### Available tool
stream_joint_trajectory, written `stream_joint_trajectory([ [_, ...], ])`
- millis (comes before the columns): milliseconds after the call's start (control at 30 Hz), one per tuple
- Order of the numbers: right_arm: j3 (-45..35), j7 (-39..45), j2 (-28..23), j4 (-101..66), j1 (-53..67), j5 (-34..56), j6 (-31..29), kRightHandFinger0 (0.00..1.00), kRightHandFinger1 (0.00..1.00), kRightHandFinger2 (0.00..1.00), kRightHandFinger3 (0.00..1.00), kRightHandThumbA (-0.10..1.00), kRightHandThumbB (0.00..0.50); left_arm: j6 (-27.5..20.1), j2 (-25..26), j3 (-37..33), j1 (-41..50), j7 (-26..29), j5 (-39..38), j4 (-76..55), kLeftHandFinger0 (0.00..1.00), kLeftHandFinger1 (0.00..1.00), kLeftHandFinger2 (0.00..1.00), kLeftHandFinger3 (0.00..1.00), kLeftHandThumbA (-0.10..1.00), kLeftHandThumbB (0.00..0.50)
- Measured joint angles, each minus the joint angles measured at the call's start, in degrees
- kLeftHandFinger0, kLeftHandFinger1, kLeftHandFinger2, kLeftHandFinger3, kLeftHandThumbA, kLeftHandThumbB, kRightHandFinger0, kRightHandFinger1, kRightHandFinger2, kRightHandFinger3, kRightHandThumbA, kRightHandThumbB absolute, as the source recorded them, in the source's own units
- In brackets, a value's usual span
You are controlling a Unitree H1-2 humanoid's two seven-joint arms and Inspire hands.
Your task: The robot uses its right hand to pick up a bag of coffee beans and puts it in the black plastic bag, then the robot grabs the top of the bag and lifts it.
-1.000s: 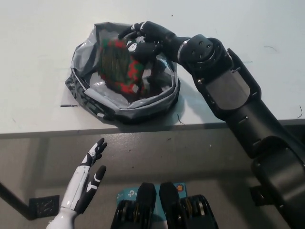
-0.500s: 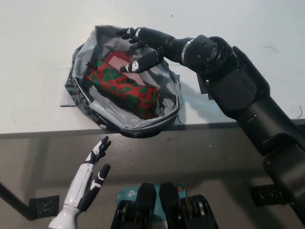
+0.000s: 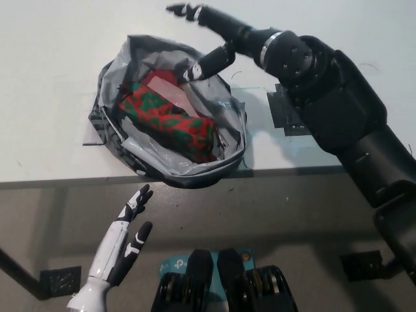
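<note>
The red and green bag of coffee beans [image 3: 170,121] lay inside the black plastic bag [image 3: 130,151], which sat open near the front edge of the white surface [image 3: 52,78]. The black right hand [image 3: 207,40] was above the bag's far rim, its fingers spread wide and holding nothing. The white left hand [image 3: 125,235] rested low, below the surface, fingers apart.
</note>
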Motion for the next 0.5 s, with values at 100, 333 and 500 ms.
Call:
stream_joint_trajectory([
  [100, -0.5, -2.2, -0.5, -0.2, 0.8, -1.4, -0.3, 1.00, 1.00, 1.00, 1.00, 0.94, 0.399, 0.0, 0.0, -0.1, -0.1, 0.0, 0.1, 0.0, 1.00, 1.00, 1.00, 1.00, 1.00, 0.210],
  [333, -1.7, -4.7, -0.7, -0.6, 2.9, -3.5, -0.4, 1.00, 1.00, 1.00, 1.00, 0.93, 0.399, 0.0, 0.0, -0.2, -0.1, 0.0, 0.1, 0.0, 1.00, 1.00, 1.00, 1.00, 1.00, 0.203],
  [500, -2.9, -5.3, -0.7, -0.9, 4.5, -3.7, -0.2, 1.00, 1.00, 1.00, 1.00, 0.92, 0.417, -0.2, 0.0, -0.2, -0.1, 0.0, 0.1, 0.0, 1.00, 1.00, 1.00, 1.00, 1.00, 0.197],
])
